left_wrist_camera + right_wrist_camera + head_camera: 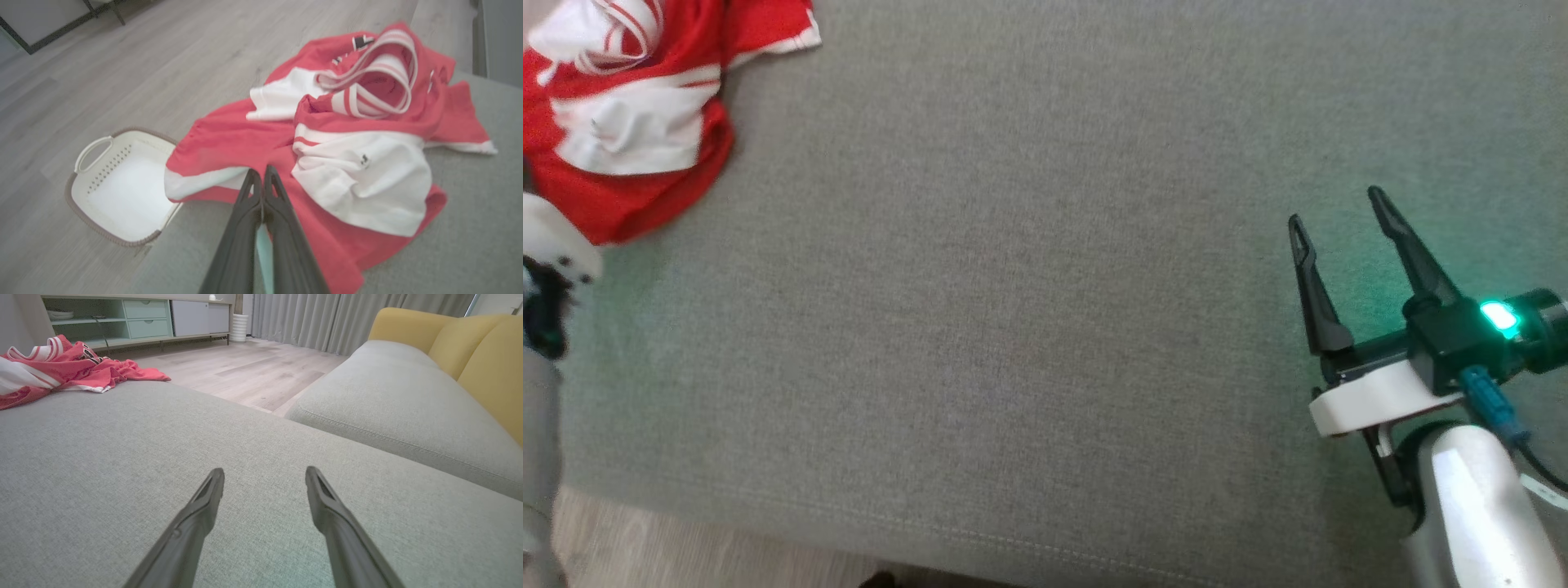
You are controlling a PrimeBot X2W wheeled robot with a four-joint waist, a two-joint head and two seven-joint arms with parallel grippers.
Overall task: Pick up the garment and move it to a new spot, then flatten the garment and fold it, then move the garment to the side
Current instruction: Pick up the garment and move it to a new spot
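The grey sofa seat (1029,343) is taking up most of the head view, its stitched front edge running along the bottom. The red and white garment (237,143) is lying crumpled at the seat's far left corner, one part hanging past the seat's edge, the striped collar facing upward. On the wooden floor (171,57) just beside that corner, a white basket (122,192) with a brown rim is sitting, partly covered by the overhanging cloth. The right gripper (1335,206) is hovering over bare upholstery at the lower right, well apart from the garment, its jaws standing wide and holding nothing. The left gripper (261,170) is pointing at the garment's white hem, fingers pressed together; whether cloth is being pinched between the tips cannot be told
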